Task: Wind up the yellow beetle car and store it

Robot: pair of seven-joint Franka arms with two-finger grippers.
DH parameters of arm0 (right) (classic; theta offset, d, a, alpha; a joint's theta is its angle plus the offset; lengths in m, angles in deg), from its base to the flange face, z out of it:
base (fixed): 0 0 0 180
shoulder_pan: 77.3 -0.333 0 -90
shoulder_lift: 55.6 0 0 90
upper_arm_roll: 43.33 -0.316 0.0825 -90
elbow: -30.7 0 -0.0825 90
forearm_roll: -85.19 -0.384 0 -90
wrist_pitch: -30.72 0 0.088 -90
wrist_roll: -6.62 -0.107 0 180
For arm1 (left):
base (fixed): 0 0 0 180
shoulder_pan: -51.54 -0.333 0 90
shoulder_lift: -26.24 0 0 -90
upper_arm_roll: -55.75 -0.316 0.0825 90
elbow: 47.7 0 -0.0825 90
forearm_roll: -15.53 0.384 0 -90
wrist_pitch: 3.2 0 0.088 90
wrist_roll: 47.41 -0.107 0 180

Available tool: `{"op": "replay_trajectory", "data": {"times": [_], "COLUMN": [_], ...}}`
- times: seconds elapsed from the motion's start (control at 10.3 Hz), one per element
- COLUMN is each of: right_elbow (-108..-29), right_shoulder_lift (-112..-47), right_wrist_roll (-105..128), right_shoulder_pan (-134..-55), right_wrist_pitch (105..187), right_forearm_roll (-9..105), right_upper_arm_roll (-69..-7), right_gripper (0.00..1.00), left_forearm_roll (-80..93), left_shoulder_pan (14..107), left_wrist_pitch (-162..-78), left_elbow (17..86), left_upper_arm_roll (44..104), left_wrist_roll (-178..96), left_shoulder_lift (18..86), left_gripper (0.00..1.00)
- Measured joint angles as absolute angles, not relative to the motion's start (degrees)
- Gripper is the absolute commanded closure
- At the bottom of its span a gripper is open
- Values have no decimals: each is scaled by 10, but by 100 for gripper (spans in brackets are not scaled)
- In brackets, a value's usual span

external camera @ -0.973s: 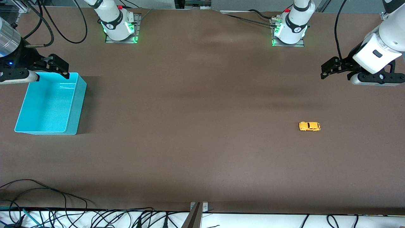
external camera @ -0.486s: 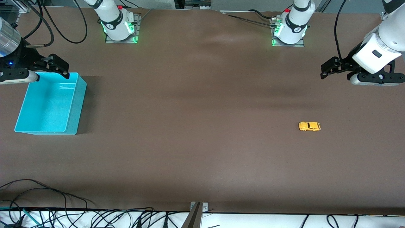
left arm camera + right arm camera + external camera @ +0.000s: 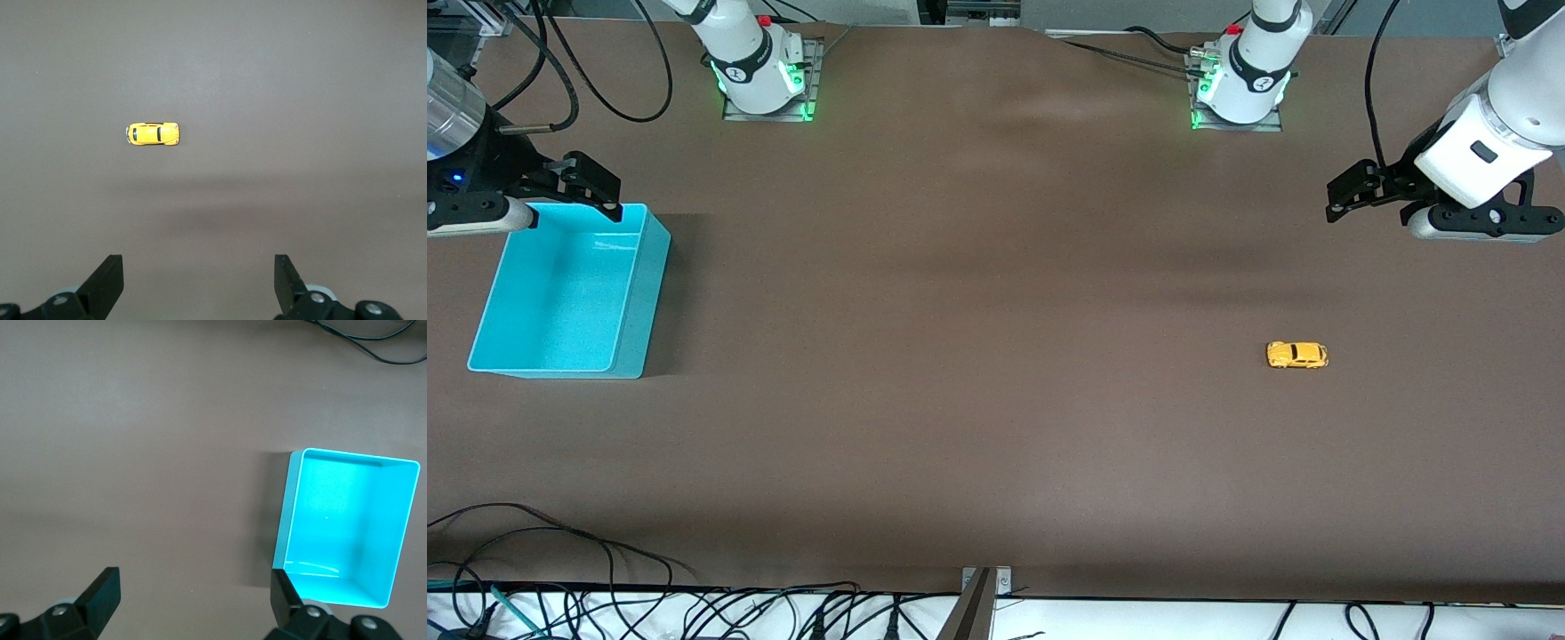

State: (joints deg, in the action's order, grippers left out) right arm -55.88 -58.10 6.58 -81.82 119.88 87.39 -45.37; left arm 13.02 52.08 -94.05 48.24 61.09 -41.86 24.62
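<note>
The yellow beetle car (image 3: 1296, 355) (image 3: 153, 134) stands alone on the brown table toward the left arm's end, on its wheels. My left gripper (image 3: 1348, 191) (image 3: 197, 267) hangs open and empty in the air, over bare table farther from the front camera than the car and apart from it. At the right arm's end sits the empty turquoise bin (image 3: 551, 302) (image 3: 343, 533). My right gripper (image 3: 600, 191) (image 3: 193, 577) hovers open and empty over bare table beside the bin, toward the table's middle.
The two arm bases (image 3: 760, 76) (image 3: 1240, 84) with green lights stand along the table's back edge. Loose black cables (image 3: 560, 551) lie by the front edge at the right arm's end. Wide bare tabletop (image 3: 960, 311) stretches between bin and car.
The left arm has not moved. The car, the bin and the right arm have not moved.
</note>
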Motion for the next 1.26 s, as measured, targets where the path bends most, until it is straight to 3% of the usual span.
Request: {"op": "replay_trajectory", "data": {"times": [1.26], "right_elbow": [-559], "right_shoulder_lift": [-581], "right_wrist_roll": [66], "right_shoulder_pan": [-818], "right_wrist_pitch": [1199], "right_forearm_roll": [874], "right_upper_arm_roll": [-454], "right_gripper": [0], "left_forearm_roll": [130], "left_shoulder_pan": [516], "left_wrist_pitch": [-941], "left_elbow": [476], "left_upper_arm_roll": [607], "left_wrist_roll": [-419], "left_shoulder_lift": [255], "left_gripper": [0]}}
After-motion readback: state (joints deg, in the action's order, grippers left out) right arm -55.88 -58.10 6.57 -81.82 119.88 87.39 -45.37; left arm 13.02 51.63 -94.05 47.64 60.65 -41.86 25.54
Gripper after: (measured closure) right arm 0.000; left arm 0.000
